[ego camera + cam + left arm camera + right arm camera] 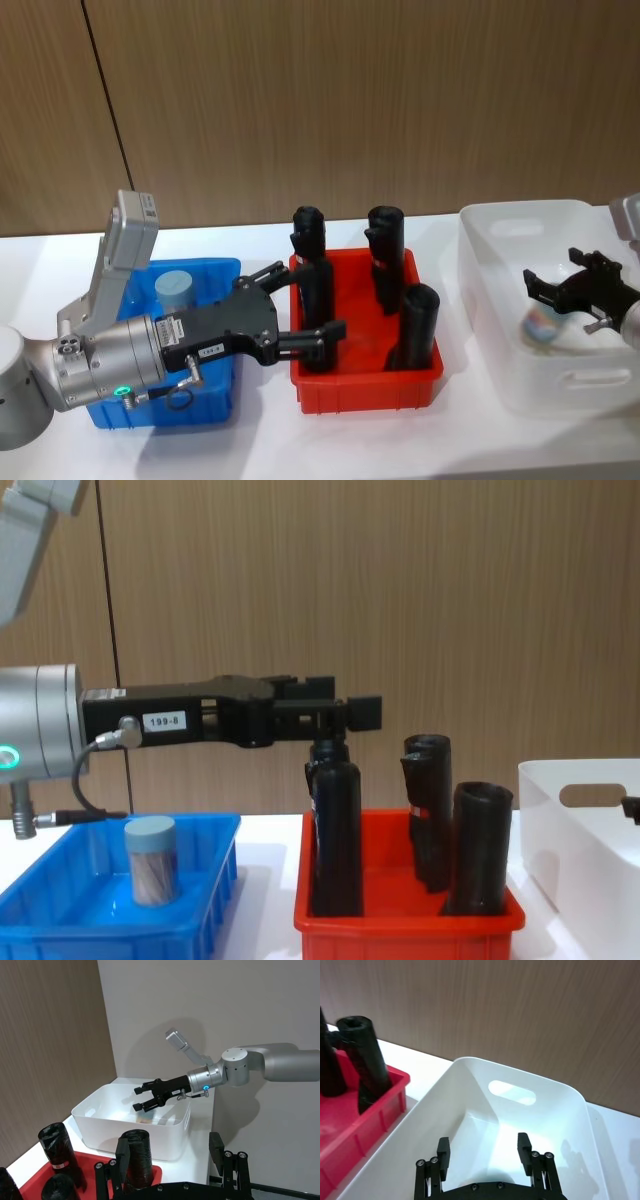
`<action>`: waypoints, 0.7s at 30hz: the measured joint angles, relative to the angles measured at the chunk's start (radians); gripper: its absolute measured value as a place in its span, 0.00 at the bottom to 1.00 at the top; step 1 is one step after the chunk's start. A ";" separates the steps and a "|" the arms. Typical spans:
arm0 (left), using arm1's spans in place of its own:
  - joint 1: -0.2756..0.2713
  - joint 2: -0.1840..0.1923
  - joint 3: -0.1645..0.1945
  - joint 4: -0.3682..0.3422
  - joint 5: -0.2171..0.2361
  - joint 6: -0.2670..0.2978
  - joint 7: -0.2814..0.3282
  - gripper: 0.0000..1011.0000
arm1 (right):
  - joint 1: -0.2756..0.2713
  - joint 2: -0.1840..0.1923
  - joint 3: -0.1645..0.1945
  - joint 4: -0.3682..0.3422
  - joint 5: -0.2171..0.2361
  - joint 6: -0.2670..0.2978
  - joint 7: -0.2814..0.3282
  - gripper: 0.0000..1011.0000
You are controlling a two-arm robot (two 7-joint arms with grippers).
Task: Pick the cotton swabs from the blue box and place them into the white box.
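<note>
White table (260, 440) against a wood-panel wall, three bins in a row. The blue box (218, 266) is on the left, a red bin (360, 388) of black tubes (415, 325) is in the middle, and the white box (482, 270) is on the right.

One cotton swabs tub (178, 288) stands upright in the blue box, lid up, toward the back; the chest view shows it upright on the box floor (150, 862). A second tub (543, 325) lies on the floor of the white box.

Your left gripper (312, 302) is released, with its fingers spread and nothing between them. Its wrist is over the blue box, and its fingers reach over the red bin's left side. In the chest view it hangs level, well above the bins (360, 705), with its fingertips above the left-hand black tubes and well apart from the tub in the blue box.

Your right gripper (555, 275) is also released and empty. It hovers over the white box with its fingers spread, above the second tub but not touching it. The left wrist view shows it (137, 1099) reaching in over the box rim.
</note>
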 joint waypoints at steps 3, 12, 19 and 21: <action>0.000 0.000 0.000 0.000 0.000 0.000 0.000 0.99 | 0.011 -0.003 0.002 0.022 -0.003 -0.002 -0.005 0.87; 0.001 0.000 0.000 -0.001 0.001 0.000 0.003 0.99 | 0.017 -0.003 0.004 0.036 -0.010 -0.009 -0.012 0.99; 0.011 -0.002 0.006 -0.013 0.014 -0.002 0.053 0.99 | -0.004 -0.005 0.004 0.006 -0.004 -0.011 -0.022 0.99; 0.015 -0.003 0.008 -0.017 0.019 -0.003 0.071 0.99 | -0.014 -0.006 0.003 -0.007 -0.002 -0.013 -0.026 0.99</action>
